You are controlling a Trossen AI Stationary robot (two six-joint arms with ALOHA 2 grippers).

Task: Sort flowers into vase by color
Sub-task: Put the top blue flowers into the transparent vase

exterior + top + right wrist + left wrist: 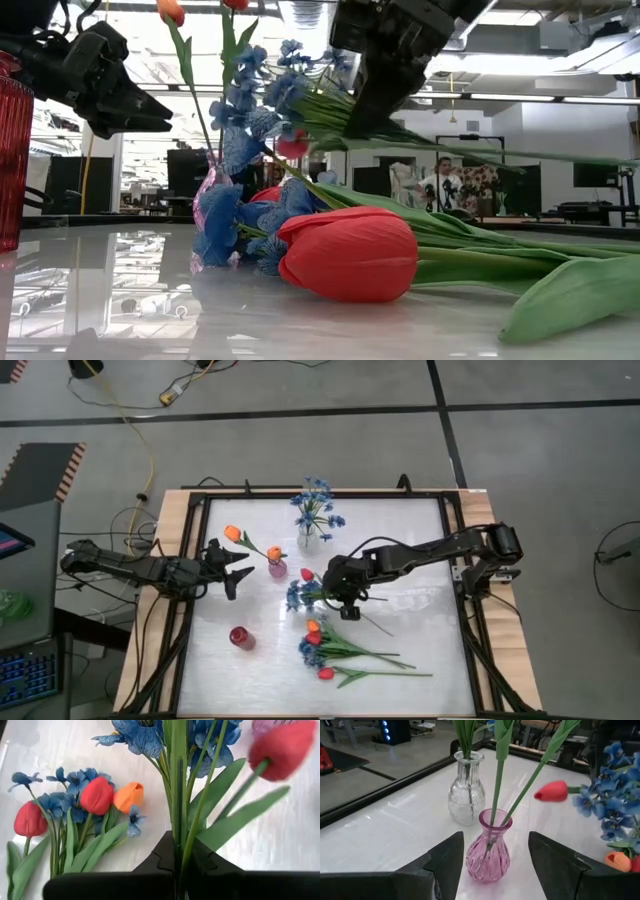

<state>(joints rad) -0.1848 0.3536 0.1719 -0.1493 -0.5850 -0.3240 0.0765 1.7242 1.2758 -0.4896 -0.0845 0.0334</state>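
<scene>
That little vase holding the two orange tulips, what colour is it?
Pink, see-through ribbed glass: the pink vase shows best in the left wrist view, just ahead of the open left gripper.

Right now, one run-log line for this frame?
right gripper: shut on blue sprig and red tulip stems, lifted | left gripper: open beside pink vase

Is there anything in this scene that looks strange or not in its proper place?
Yes. The right claw is shut on stems of two colours at once, a blue sprig and a red tulip, which is odd for colour sorting.
</scene>
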